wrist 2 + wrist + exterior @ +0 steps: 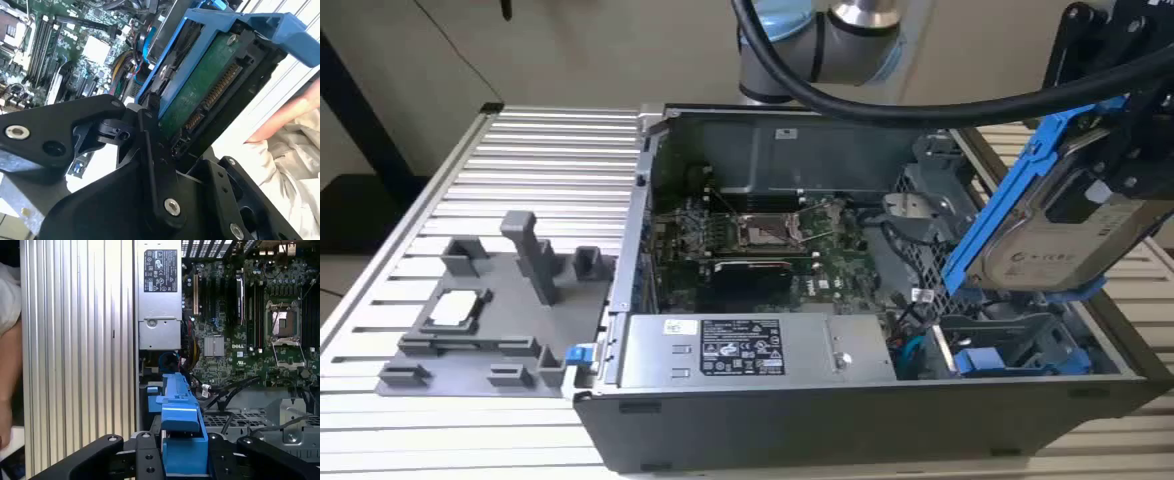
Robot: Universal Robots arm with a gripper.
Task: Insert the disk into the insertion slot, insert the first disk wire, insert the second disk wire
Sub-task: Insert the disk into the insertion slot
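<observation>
Hanging, exterior view: the disk (1067, 235) is up in the air, tilted on edge in its blue carrier, above the insertion slot (1001, 332) at the open case's end toward the exterior view's right. It's not in the bay yet.
Hand, exterior view: the black hand (1114, 150) is clamped on the disk's upper part. The power supply (720, 350) and motherboard (761, 240) lie well apart from it.
Second wrist view: the disk's green circuit-board side and connector row face the camera, with a black finger (150, 150) pressed to the carrier edge. A person's bare forearm and a white sleeve (295, 165) sit beyond.
First wrist view: the carrier's blue end stands between the hand's fingers, over the case's edge beside the ribbed desk (75, 365).
</observation>
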